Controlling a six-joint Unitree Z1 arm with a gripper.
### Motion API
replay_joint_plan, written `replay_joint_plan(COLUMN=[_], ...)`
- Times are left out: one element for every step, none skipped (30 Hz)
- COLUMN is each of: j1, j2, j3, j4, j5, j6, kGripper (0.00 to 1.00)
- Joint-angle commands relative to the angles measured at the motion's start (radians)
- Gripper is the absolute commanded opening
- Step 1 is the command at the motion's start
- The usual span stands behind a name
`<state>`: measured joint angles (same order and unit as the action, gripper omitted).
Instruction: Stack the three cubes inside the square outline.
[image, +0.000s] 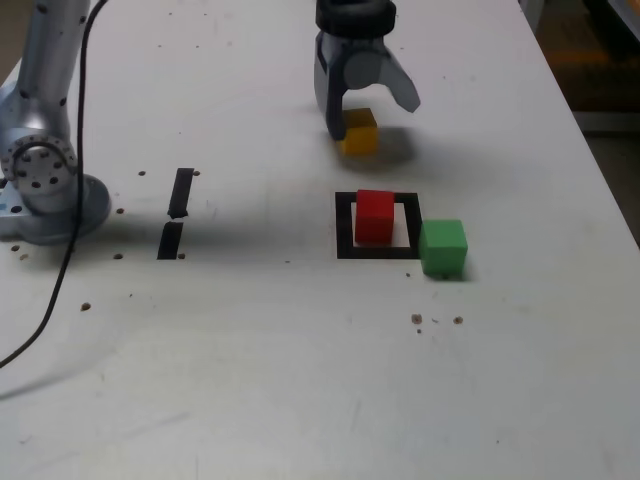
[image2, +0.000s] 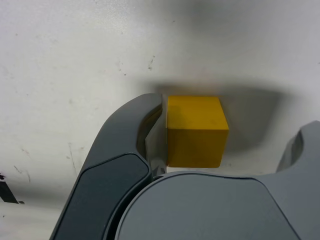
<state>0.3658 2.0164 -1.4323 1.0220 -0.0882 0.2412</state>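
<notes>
Spreading its jaws wide above a pale, speckled tabletop (image: 250, 370), the gripper (image: 373, 120) of a robot arm (image: 45, 90) straddles a yellow cube (image: 361, 140). From the exterior view's left, the arm's grey joint and a dark cable (image: 72, 235) come first, then 2 short black tape strips (image: 181, 192) (image: 170, 241), lying nearly end to end. Farther right, the yellow cube rests on the tabletop beyond the square outline (image: 345, 225), between the 2 fingers and much nearer the darker one; whether that finger touches it cannot be told. The wrist view shows the cube with plain, flat faces and crisp edges, its side a bright golden yellow and its top a deeper amber, with shadow beside it. Nearer the camera, a solid red cube (image: 375, 218) sits within the outline, a black tape frame around a white middle, leaving a strip of white at its right. At the exterior view's far right of the 3 blocks, a light green cube (image: 443, 248) stands at the outline's lower right corner, its top paler than its front.
</notes>
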Motion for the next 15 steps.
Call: replay_joint_plan(j1=[-0.002,-0.002,-0.002,-0.002,-0.002,-0.002,-0.002,-0.002,-0.002,-0.002,-0.002,-0.002,-0.002,-0.002,-0.002], j2=[0.007,0.010,0.013,0.016,0.018,0.020,0.021,0.022,0.022,0.022,0.022,0.021,0.020,0.019,0.018], j3=[0.001,0.001,0.002,0.002,0.003,0.004,0.005,0.005,0.006,0.007,0.008,0.009,0.010,0.011,0.012], j4=[-0.003,-0.005,-0.006,-0.008,-0.010,-0.011,-0.013,-0.014,-0.016,-0.017,-0.019,-0.022,-0.026,-0.032,-0.039], j5=[-0.004,-0.005,-0.006,-0.008,-0.009,-0.010,-0.011,-0.012,-0.014,-0.016,-0.018,-0.020,-0.021,-0.022,-0.023], j6=[0.001,0.001,0.001,0.001,0.001,0.001,0.001,0.001,0.000,-0.001,-0.002,-0.004,-0.006,-0.007,-0.008], kGripper=[0.92,0.92,0.92,0.92,0.91,0.90,0.89,0.88,0.86,0.83,0.80,0.76,0.72,0.67,0.62])
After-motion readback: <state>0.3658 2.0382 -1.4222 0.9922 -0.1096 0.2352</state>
